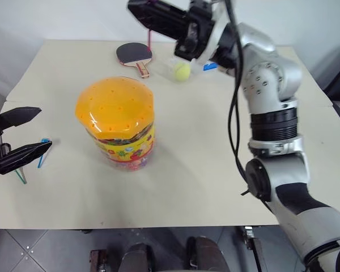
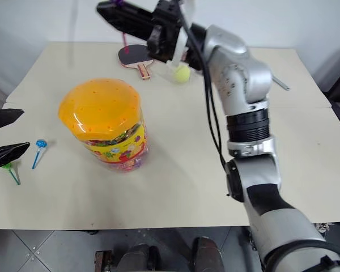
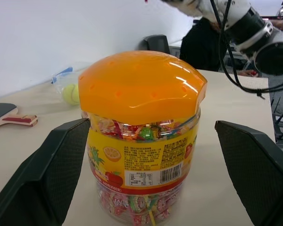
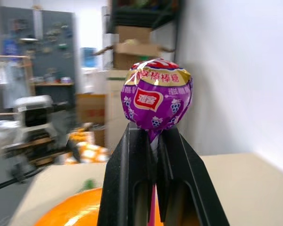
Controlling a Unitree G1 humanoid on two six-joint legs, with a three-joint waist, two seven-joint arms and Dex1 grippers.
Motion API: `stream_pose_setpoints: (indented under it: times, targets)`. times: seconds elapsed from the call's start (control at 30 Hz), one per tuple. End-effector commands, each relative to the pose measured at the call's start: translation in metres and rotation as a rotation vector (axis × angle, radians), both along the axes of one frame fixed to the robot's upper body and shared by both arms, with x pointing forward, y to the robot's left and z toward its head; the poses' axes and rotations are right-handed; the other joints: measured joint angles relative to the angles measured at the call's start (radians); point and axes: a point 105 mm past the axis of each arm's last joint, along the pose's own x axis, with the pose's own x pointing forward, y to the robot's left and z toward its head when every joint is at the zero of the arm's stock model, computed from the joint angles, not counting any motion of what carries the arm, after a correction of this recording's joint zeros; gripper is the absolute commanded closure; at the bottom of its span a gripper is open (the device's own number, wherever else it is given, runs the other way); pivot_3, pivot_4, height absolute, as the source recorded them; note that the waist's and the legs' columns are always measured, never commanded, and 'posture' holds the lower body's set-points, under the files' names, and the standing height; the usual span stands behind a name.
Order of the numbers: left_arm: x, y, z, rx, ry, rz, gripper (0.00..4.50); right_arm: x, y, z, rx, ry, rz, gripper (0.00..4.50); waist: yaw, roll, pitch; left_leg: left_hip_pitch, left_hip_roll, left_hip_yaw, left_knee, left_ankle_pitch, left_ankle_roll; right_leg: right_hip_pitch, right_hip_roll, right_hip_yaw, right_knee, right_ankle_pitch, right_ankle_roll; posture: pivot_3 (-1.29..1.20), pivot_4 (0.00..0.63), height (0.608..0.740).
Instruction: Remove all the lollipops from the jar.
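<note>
right gripper [image 4: 152, 141] raised above the jar, clamping purple lollipop [image 4: 156, 99], stick [image 2: 124, 41] hanging down | left gripper [image 1: 22, 133] hovering at left edge, fingers spread, grasping nothing | jar [image 1: 118, 122] sitting mid-table, lid on, bare table around | blue lollipop [image 2: 39, 148], green lollipop [image 2: 10, 170] lying near left edge

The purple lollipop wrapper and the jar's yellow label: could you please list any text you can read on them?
Purple-wrapped round lollipop, held in the shut right gripper: Chinese characters, "棒棒糖" on the gold band; the white characters in the red badge are too small to be sure of.
Large clear plastic jar with domed orange lid, yellow label: a barcode and fine print, too small to read.
</note>
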Motion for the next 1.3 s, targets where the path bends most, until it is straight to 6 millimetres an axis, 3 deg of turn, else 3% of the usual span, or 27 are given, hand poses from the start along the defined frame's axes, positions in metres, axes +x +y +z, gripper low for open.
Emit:
stream_pose_setpoints:
  times: [0.03, 0.1, 0.2, 0.3, 0.33, 0.4, 0.5, 0.57, 0.77, 0.97, 1.2, 1.3]
  targets:
    - [-0.009, 0.007, 0.007, 0.017, -0.019, 0.017, 0.0, 0.015, -0.046, -0.004, -0.081, 0.048, -0.184, 4.46, 0.002, 0.0, 0.0, 0.0, 0.0, 0.0, 0.0, 0.0, 0.0, 0.0, 0.0, 0.0, 0.0, 0.0, 0.0, 0.0, 0.15, 0.74]
    - [-0.014, 0.011, 0.005, 0.019, -0.012, 0.022, 0.0, 0.025, -0.082, -0.028, -0.197, 0.129, -0.326, 4.46, 0.003, 0.0, 0.0, 0.0, 0.0, 0.0, -0.002, 0.0, 0.0, 0.0, 0.0, 0.0, -0.001, 0.0, 0.0, 0.0, 0.15, 0.74]
    - [-0.018, 0.015, 0.004, 0.021, -0.001, 0.035, 0.0, 0.03, -0.12, -0.057, -0.308, 0.238, -0.469, 4.46, 0.002, 0.001, 0.0, 0.0, 0.0, 0.002, -0.003, 0.0, 0.0, -0.001, 0.0, 0.0, -0.003, 0.0, 0.0, 0.0, 0.15, 0.74]
    - [-0.022, 0.02, -0.001, 0.023, 0.018, 0.057, 0.0, 0.036, -0.173, -0.109, -0.455, 0.392, -0.674, 4.46, 0.001, 0.001, 0.0, 0.0, 0.001, 0.004, -0.004, 0.0, 0.0, -0.001, 0.0, -0.001, -0.005, 0.0, 0.0, 0.0, 0.15, 0.74]
    - [-0.022, 0.021, -0.002, 0.024, 0.023, 0.06, 0.0, 0.036, -0.182, -0.118, -0.477, 0.409, -0.708, 4.46, 0.001, 0.001, 0.0, 0.0, 0.001, 0.005, -0.004, 0.0, 0.0, -0.001, 0.0, -0.001, -0.005, 0.0, 0.0, 0.0, 0.15, 0.74]
    - [-0.02, 0.023, -0.005, 0.022, 0.028, 0.076, 0.0, 0.038, -0.215, -0.162, -0.557, 0.525, -0.829, 4.46, 0.002, 0.001, 0.0, 0.0, 0.001, 0.007, -0.004, 0.0, 0.0, -0.002, -0.001, 0.0, -0.006, 0.0, 0.0, 0.0, 0.15, 0.74]
    - [-0.015, 0.024, -0.01, 0.021, 0.038, 0.09, 0.0, 0.039, -0.245, -0.199, -0.555, 0.643, -0.92, 4.46, 0.005, 0.001, 0.0, 0.0, 0.001, 0.007, -0.004, 0.0, 0.0, -0.001, -0.001, 0.0, -0.009, 0.0, 0.0, 0.0, 0.15, 0.74]
    - [-0.012, 0.023, -0.012, 0.021, 0.041, 0.094, 0.0, 0.04, -0.255, -0.212, -0.563, 0.671, -0.951, 4.46, 0.005, 0.002, 0.001, 0.0, 0.0, 0.009, -0.003, 0.0, 0.0, 0.0, -0.001, 0.0, -0.011, 0.0, 0.0, 0.0, 0.15, 0.74]
    - [-0.008, 0.021, -0.015, 0.011, 0.059, 0.111, 0.0, 0.044, -0.266, -0.225, -0.508, 0.723, -0.993, 4.46, 0.002, 0.003, 0.001, 0.0, 0.001, 0.009, -0.003, 0.0, 0.0, -0.001, -0.001, 0.0, -0.013, 0.0, 0.0, 0.0, 0.15, 0.74]
    - [-0.01, 0.022, -0.017, -0.005, 0.09, 0.101, 0.0, 0.037, -0.265, -0.218, -0.477, 0.709, -0.959, 2.69, 0.005, 0.003, 0.001, 0.0, 0.001, 0.009, -0.003, 0.0, 0.0, 0.0, -0.001, 0.0, -0.013, 0.0, 0.0, 0.0, 0.15, 0.74]
    - [-0.002, 0.028, -0.02, -0.024, 0.122, 0.162, 0.0, 0.019, -0.266, -0.199, -0.456, 0.656, -0.913, 0.19, 0.028, 0.003, 0.001, 0.0, 0.001, 0.009, -0.002, 0.0, 0.0, 0.0, -0.001, 0.001, -0.013, 0.0, 0.0, 0.0, 0.15, 0.74]
    - [0.006, 0.037, -0.027, -0.012, 0.154, 0.242, 0.0, 0.015, -0.259, -0.18, -0.423, 0.602, -0.869, 0.03, 0.029, 0.003, 0.001, 0.0, 0.001, 0.009, -0.002, 0.0, 0.0, 0.0, -0.001, 0.001, -0.014, 0.0, 0.0, 0.0, 0.15, 0.74]
